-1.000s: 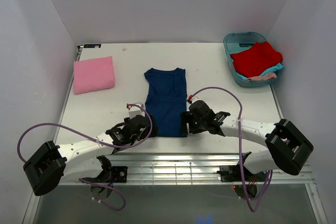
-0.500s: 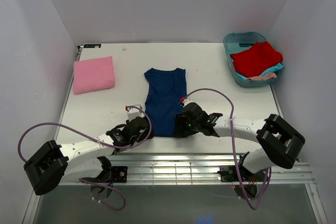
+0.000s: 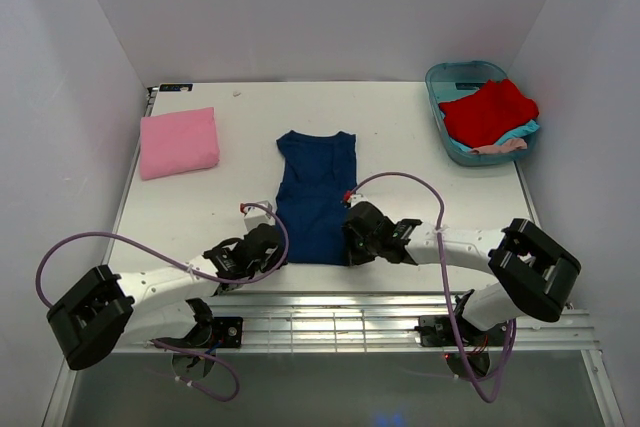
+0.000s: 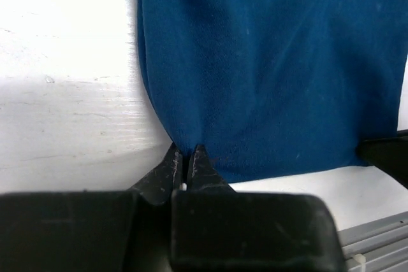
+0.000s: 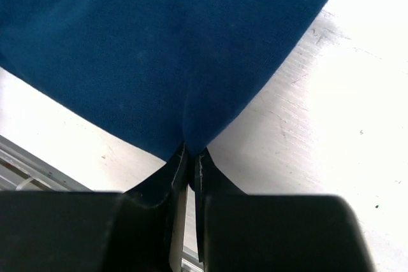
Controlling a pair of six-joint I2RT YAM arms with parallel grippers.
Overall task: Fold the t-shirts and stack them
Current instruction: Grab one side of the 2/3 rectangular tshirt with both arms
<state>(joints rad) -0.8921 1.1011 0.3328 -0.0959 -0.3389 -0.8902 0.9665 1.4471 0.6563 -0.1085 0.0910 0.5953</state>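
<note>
Left hand (image 4: 186, 152) pinched shut on near-left hem corner of navy t-shirt (image 4: 268, 62), right hand (image 5: 191, 153) pinched shut on near-right corner

I see a teal tub (image 3: 436, 97) at the far right corner of the white surface (image 3: 400, 127), and a small dark label (image 3: 175, 87) at its far left edge.

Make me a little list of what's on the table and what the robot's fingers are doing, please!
navy t-shirt: lying flat in the middle of the table
pink t-shirt: folded, at the far left
red t-shirt: heaped in the teal tub, at the far right
left fingers: shut on the navy t-shirt's near left corner
right fingers: shut on its near right corner
</note>
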